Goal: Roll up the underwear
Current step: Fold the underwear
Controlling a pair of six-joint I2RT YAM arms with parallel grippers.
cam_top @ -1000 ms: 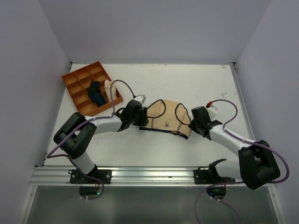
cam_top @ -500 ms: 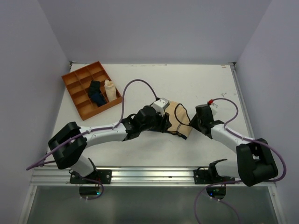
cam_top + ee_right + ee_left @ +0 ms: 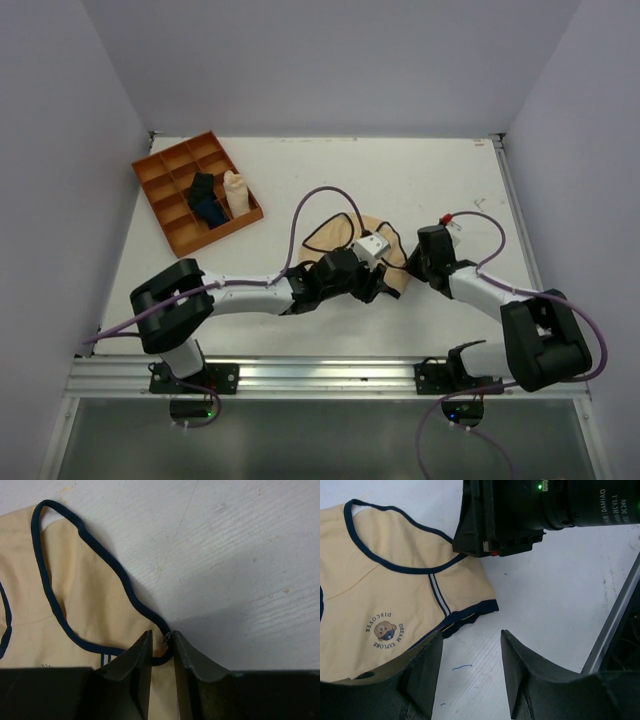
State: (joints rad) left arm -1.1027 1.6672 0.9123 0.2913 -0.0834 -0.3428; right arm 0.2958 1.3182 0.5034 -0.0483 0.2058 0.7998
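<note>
Currently: underwear (image 3: 345,235), beige with a dark edge band and a small round bear print, lies on the white table (image 3: 440,180), slightly toward 4 o'clock of its centre. Left gripper (image 3: 470,636) sits at the garment's 6 o'clock edge with its fingers spread and bare table in the gap; the cloth lies below, against neither finger. Right gripper (image 3: 161,636) is at the 3 o'clock edge, fingers nearly together, pinching a corner of the band. Orange divided tray (image 3: 150,166) at the table's 10 o'clock holds a dark blue cloth (image 3: 206,204) and a cream roll (image 3: 235,190).
</note>
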